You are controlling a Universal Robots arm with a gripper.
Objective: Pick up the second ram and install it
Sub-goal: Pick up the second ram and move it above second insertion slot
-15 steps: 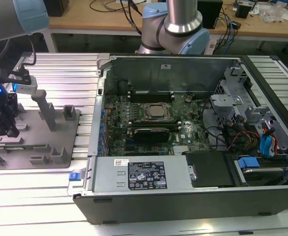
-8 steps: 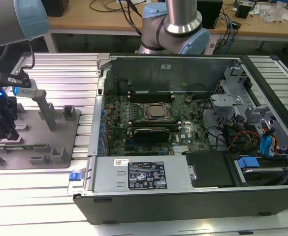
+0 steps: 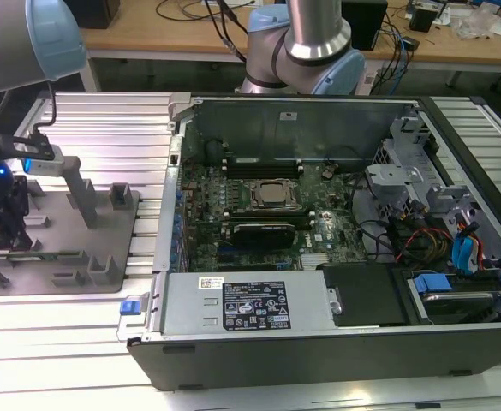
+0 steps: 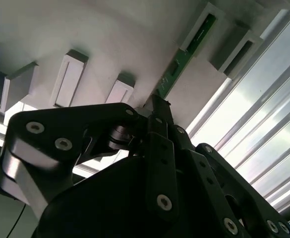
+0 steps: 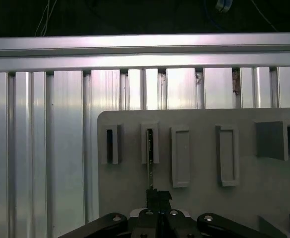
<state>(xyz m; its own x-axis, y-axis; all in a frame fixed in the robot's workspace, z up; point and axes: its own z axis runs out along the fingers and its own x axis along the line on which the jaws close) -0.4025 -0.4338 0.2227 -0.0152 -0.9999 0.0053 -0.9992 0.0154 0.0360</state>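
The second ram [image 4: 184, 57] is a narrow green board standing on edge, its far end in a slot block of the grey fixture [image 4: 110, 44]. In the first wrist view the second ram [image 5: 149, 163] shows as a thin line running from a slot down into the fingertips. My gripper [image 4: 157, 105] has its black fingers closed together on the near end of the board, and the gripper [image 5: 158, 195] sits right over the fixture plate [image 5: 199, 203]. In the exterior view my gripper [image 3: 10, 240] hangs low over the fixture [image 3: 70, 257] at the exterior view's left.
An open computer case [image 3: 301, 342] lies to the exterior view's right of the fixture, with its motherboard, processor [image 3: 271, 195], black memory slots [image 3: 263, 163] and a black-topped card [image 3: 263, 231]. Several upright grey blocks [image 3: 83, 197] rise from the fixture. Ribbed aluminium table rails [image 5: 45, 139] surround it.
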